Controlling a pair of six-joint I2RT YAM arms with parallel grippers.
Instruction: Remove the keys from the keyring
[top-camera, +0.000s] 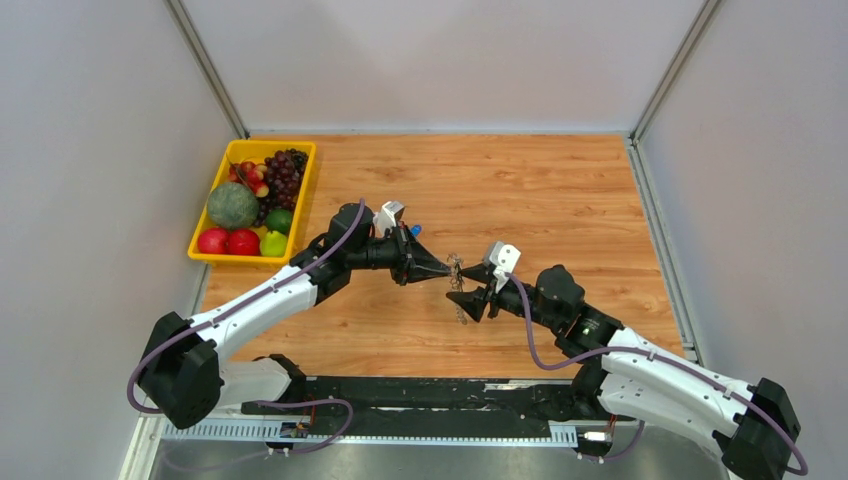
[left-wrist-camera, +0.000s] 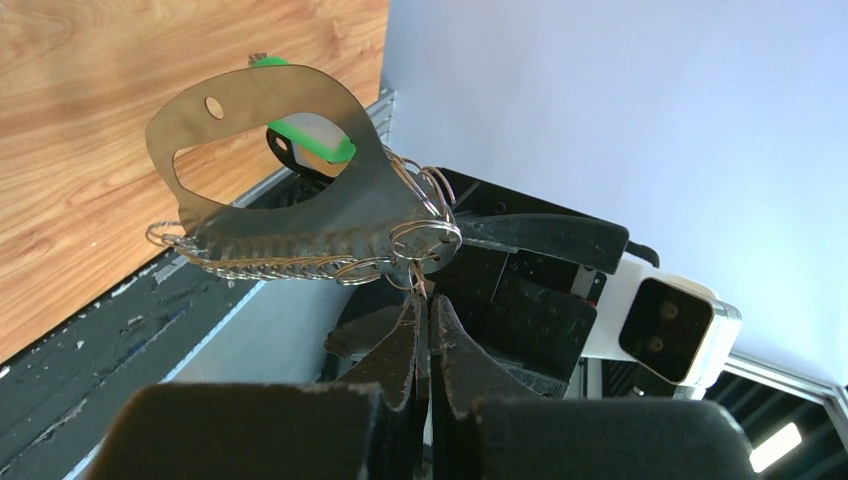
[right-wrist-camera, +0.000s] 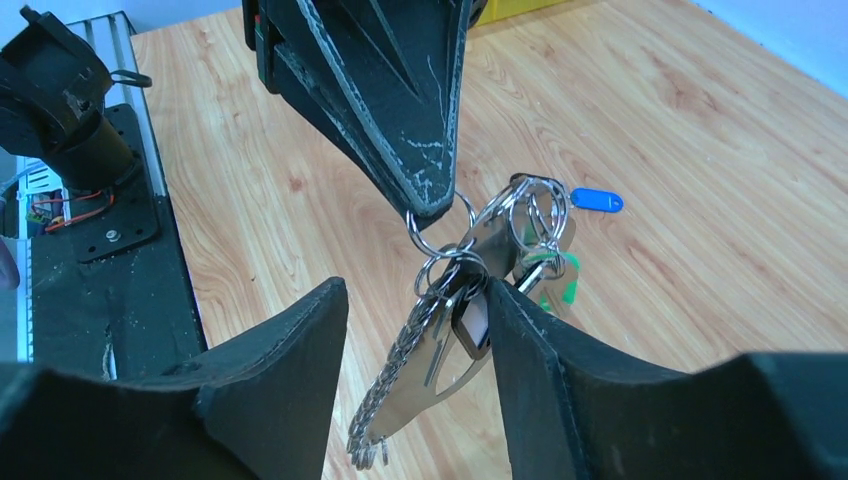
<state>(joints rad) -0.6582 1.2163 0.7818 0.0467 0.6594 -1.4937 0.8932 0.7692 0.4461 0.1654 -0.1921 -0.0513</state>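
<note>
Right wrist view: left gripper (right-wrist-camera: 431, 203) pinches the keyring (right-wrist-camera: 395, 385) aloft; right gripper (right-wrist-camera: 415, 297), jaws apart, should next close on a key (right-wrist-camera: 470, 322).

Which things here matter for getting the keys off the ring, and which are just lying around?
Part of the job: keyring, pinched by the shut left gripper; right gripper, open around it; blue-headed key, loose on the table.
Just lying about: yellow tray; fruit in it.
</note>
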